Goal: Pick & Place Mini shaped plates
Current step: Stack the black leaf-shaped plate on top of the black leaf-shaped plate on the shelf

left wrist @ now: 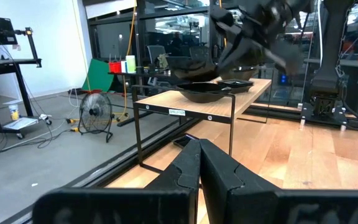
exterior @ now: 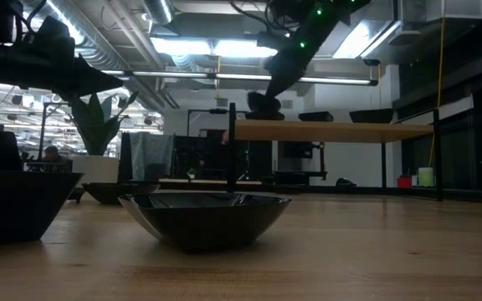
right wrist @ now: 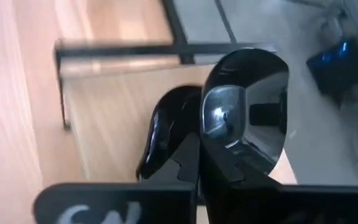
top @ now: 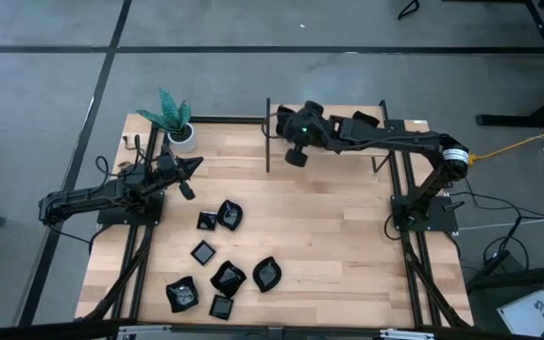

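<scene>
Right gripper (right wrist: 199, 163) fingers pinching plate (right wrist: 247, 106) rim over shelf (right wrist: 114, 118), left gripper (left wrist: 199, 163) pressed together.

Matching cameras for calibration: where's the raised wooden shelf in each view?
High: shelf at the table's back, centre, partly under the right arm.
Low: right of centre, seen edge-on, beyond the near plates.
Left wrist: ahead, mid-picture.
Right wrist: just beyond the fingers, seen from above.
Shared landmark: right gripper, shut on a plate, over one end of the shelf.
</scene>
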You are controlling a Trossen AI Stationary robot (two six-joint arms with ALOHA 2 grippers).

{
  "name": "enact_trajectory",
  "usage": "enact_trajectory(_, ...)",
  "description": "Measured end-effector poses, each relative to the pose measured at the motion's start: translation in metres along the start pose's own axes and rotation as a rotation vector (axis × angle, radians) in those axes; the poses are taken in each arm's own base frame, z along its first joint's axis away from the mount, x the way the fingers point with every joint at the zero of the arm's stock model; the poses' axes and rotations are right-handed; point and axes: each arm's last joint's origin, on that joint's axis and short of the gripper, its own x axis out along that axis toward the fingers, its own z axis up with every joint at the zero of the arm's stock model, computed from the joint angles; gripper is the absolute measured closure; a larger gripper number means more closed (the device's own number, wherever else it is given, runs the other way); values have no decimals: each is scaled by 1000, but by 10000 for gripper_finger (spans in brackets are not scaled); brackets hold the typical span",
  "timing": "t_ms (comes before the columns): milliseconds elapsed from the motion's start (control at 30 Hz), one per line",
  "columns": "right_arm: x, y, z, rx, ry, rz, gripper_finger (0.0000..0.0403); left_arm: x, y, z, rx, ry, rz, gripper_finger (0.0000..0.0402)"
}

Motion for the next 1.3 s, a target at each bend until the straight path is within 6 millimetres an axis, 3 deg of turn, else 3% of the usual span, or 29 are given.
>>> enact_trajectory(200, -9, -6, 11, 449, -29, 0, 398, 0, 0, 0, 0, 1, 0, 398)
enact_trajectory(367, -10, -4, 11, 613, -23, 8, 395, 0, 0, 0, 0, 0, 0, 398)
enact_trajectory(1300, -13, 4, 8, 605, 19, -4, 384, 0, 0, 0, 0, 0, 0, 398)
